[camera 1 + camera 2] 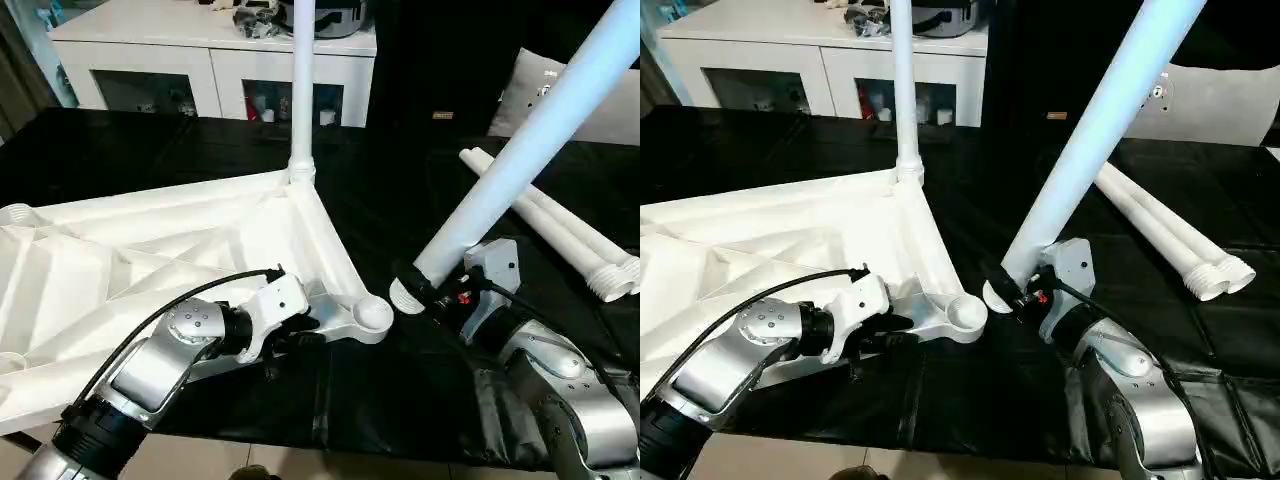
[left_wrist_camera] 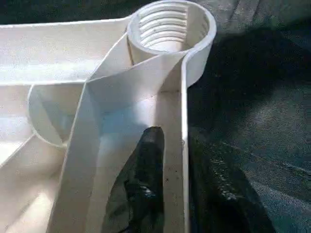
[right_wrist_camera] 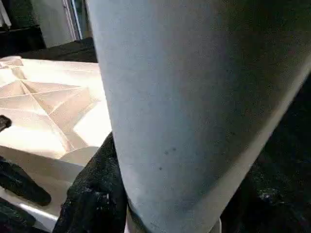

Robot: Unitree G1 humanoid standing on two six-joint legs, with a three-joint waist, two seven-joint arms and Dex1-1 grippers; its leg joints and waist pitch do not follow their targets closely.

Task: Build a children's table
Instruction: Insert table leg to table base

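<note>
Holding a leg [image 1: 520,150] in my right gripper [image 1: 1025,285], I have my fingers pinched round its lower end, just above the threaded tip, with the tube slanting up and away from them. That tip hangs just beside the near corner socket [image 1: 373,316] of the top [image 1: 120,270], close to it but not in it. The top lies ribbed side up on the black table [image 1: 400,400], stretching away from my left gripper [image 1: 300,335]. On that side, one black finger [image 2: 146,184] lies inside the rib channel against the edge wall, just short of the threaded socket; the other finger sits on the outer side of that wall, so I appear to be pinching the top's rim, though I cannot tell how firmly the fingers press on it. Beyond my left fingers, at the far corner, a second leg [image 1: 302,80] stands upright in its socket. Past my right fingers, two more legs [image 1: 560,225] lie side by side on the table, touching each other, threaded ends toward me. Farther off behind the table stands a white cabinet [image 1: 200,60] with clutter on it, and a grey-white cushion [image 1: 530,85] shows behind the raised leg.
</note>
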